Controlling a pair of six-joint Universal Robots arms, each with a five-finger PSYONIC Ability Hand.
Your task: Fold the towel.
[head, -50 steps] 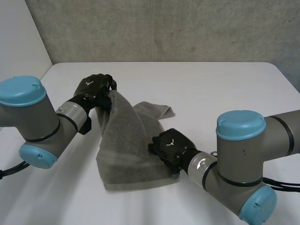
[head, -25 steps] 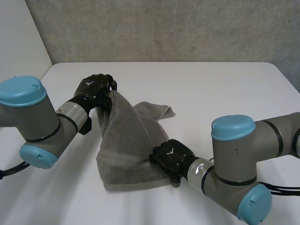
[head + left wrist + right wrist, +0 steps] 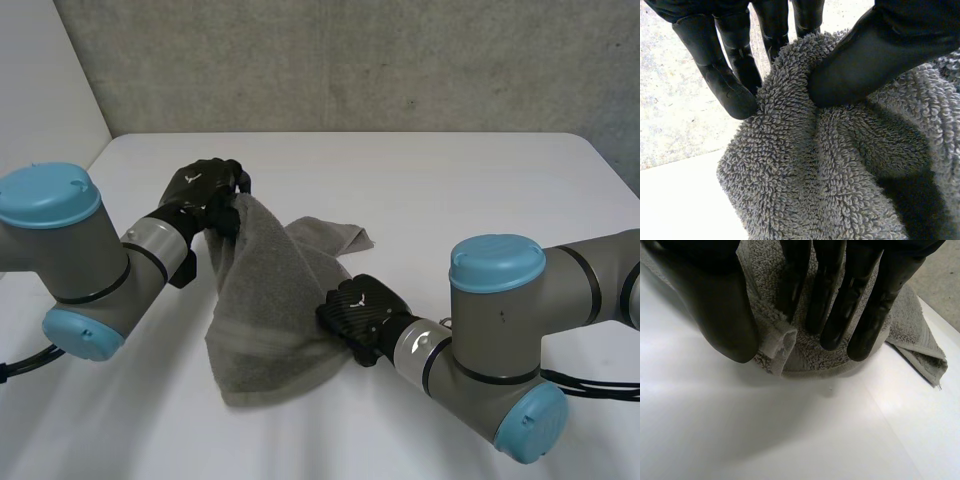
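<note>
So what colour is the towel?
Plain grey towel, looped terry pile; best seen in the left wrist view.

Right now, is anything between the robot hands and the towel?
Nothing visible. The left robot hand pinches a raised corner of the towel; the right robot hand pinches its edge down by the table.

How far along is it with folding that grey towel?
Early on. Done: the left hand pinches a corner of the towel, raised off the table; the right hand grips an edge lower down. In hand: the towel hangs between them in a loose drape. Left: its far end lies crumpled and no neat fold shows yet, so laying it over and flattening remain.
</note>
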